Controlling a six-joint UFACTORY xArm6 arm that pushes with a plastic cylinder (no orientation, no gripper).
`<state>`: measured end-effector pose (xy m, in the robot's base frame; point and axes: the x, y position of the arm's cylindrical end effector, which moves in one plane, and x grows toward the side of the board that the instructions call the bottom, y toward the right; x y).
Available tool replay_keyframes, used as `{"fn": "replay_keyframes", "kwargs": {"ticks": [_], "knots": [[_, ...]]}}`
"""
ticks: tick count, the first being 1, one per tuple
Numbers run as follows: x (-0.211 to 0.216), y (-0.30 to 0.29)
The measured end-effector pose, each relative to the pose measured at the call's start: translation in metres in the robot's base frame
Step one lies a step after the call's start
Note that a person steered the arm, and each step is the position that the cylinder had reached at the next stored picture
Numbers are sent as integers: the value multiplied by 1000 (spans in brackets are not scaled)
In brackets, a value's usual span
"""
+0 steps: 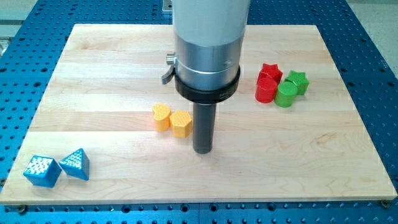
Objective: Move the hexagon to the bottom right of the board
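A yellow hexagon block lies near the board's middle. A yellow heart-shaped block touches it on the left. My tip rests on the board just right of the hexagon and slightly below it, very close to its right side. The rod rises into a large grey cylinder that hides the board behind it.
A red star, a red cylinder, a green star and a green cylinder cluster at the upper right. A blue cube and a blue triangle block sit at the lower left. The wooden board lies on a blue perforated table.
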<state>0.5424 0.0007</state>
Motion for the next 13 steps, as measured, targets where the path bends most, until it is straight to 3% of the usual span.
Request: {"fn": "replay_keyframes", "kwargs": {"ticks": [1,2,4,5,6,9,11,12,13], "knots": [[49,-26],[71,-46],[-6,-129],[-57,-144],[-72,-96],[-7,16],[11,103],[27,122],[26,87]]}}
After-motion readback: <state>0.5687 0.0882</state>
